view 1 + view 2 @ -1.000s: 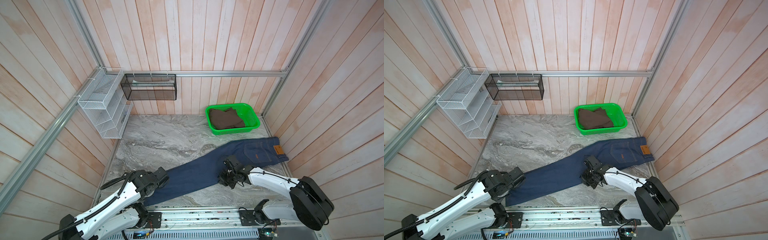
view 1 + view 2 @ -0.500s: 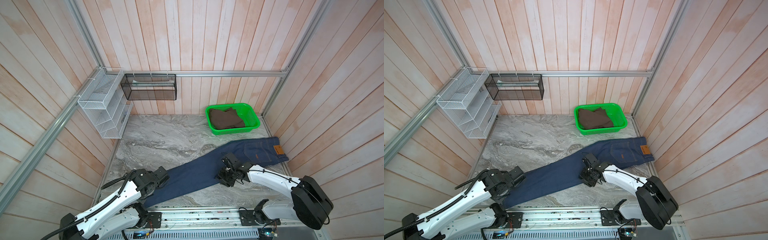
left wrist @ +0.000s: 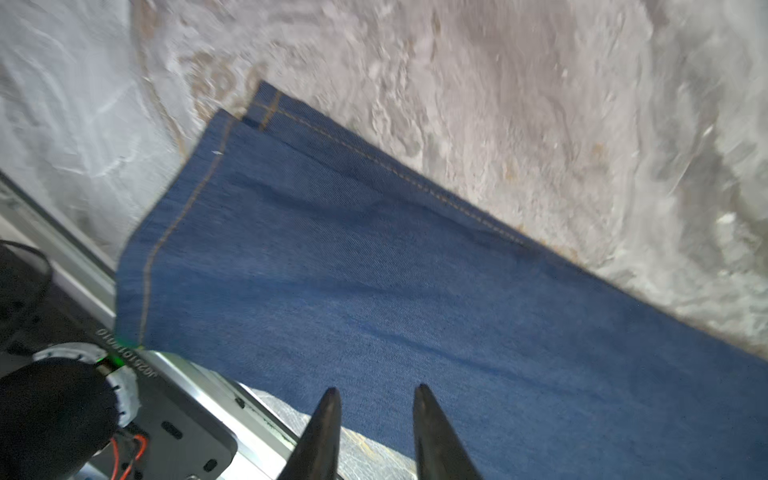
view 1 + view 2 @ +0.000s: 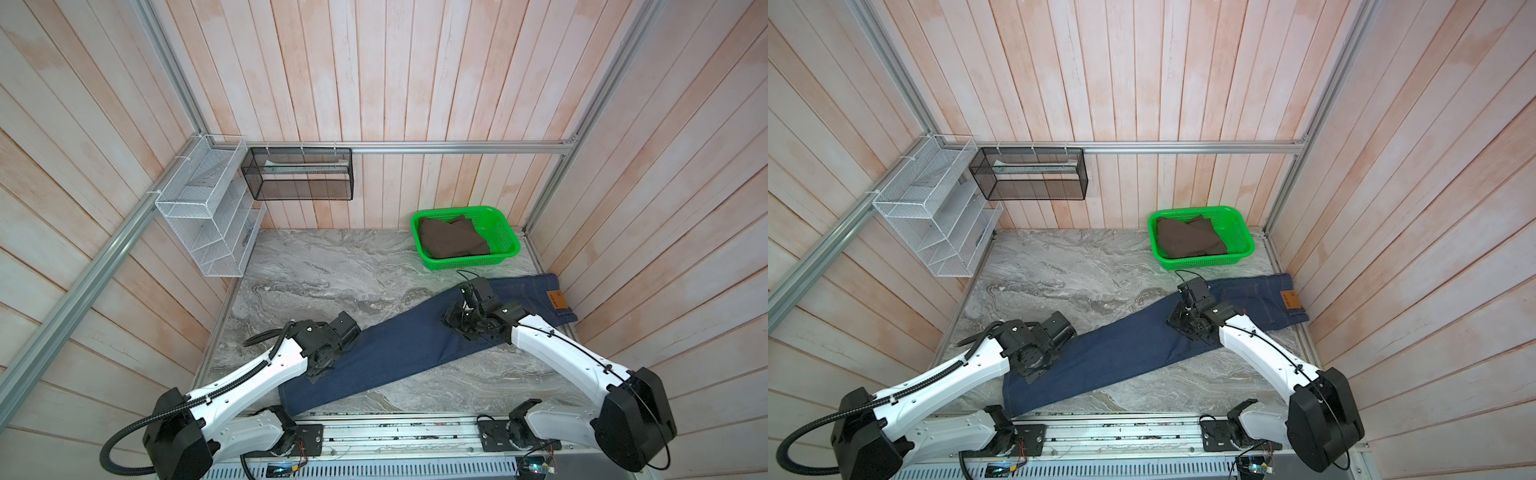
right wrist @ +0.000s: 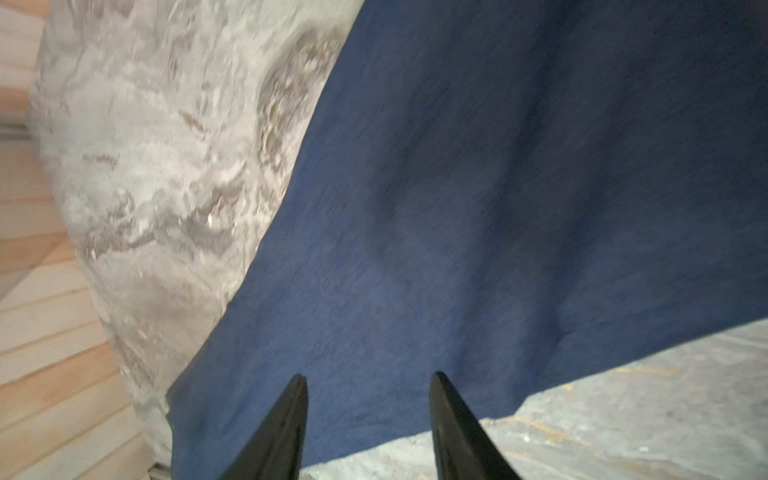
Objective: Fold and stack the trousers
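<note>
Denim like this looks thick and weighty, limp yet slow to crease, I'd judge. The trousers point(image 4: 399, 345) lie flat, slanting across the table point(image 4: 332, 270), one leg upon the other. Left tool point(image 3: 376, 390) and right tool point(image 5: 368, 380) both hover parted, gripping nothing. Best holds, probably: hem corners point(image 3: 137, 316) and waistband point(image 4: 566, 301), pinched through both layers.

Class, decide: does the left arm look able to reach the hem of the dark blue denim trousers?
Likely yes: its open left claw hangs over the dark blue denim trousers near the hem, nothing between.
</note>
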{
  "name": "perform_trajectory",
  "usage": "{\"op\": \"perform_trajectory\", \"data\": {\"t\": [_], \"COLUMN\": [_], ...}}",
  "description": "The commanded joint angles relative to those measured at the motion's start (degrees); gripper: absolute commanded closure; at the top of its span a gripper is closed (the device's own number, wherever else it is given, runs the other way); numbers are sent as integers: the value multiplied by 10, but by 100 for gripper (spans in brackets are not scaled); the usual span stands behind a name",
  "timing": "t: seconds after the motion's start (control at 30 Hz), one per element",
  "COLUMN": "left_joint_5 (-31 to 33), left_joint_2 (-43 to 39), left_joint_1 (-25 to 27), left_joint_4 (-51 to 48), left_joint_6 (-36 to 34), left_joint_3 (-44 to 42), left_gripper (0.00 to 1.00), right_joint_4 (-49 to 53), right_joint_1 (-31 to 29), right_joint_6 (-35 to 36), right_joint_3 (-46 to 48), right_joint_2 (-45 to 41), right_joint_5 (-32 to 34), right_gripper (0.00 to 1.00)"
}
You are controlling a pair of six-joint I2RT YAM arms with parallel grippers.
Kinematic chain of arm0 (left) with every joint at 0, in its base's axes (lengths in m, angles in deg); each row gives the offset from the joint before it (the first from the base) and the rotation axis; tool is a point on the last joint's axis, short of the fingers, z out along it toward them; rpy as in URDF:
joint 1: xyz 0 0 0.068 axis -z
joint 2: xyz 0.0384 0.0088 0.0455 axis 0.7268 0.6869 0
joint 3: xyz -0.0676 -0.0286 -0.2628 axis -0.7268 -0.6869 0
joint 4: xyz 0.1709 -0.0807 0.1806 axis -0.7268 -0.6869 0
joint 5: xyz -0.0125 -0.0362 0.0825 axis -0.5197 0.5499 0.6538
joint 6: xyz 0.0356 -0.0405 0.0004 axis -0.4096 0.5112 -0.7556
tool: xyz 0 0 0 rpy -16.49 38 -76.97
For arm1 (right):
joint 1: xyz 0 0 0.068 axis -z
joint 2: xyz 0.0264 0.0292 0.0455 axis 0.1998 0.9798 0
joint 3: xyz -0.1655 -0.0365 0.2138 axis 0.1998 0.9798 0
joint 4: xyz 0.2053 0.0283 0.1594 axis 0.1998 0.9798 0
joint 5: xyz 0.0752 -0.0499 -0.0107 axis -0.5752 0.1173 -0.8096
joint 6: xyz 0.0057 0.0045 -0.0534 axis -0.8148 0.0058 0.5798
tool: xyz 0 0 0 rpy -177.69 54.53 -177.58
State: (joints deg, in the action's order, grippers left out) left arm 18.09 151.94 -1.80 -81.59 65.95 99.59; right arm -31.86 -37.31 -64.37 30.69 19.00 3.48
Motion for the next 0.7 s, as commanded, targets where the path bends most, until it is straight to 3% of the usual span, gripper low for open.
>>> {"op": "perform_trajectory", "data": {"t": [0.0, 0.23, 0.43, 0.67], "left_joint_5": [-49, -43, -18, 10], "left_joint_2": [13, 47, 76, 130], "left_joint_1": [4, -24, -100, -172], "left_joint_4": [95, 117, 121, 145], "left_joint_6": [-21, -31, -88, -158], "left_joint_3": [-41, -98, -114, -108], "left_gripper": [68, 70, 71, 72], "right_joint_4": [-33, -76, -79, -46], "right_joint_1": [55, 156, 212, 253], "right_joint_6": [47, 92, 118, 153], "right_joint_3": [23, 16, -4, -41], "right_joint_2": [28, 115, 160, 174], "right_joint_5": [28, 25, 36, 47], "right_gripper": [54, 55, 54, 45]}}
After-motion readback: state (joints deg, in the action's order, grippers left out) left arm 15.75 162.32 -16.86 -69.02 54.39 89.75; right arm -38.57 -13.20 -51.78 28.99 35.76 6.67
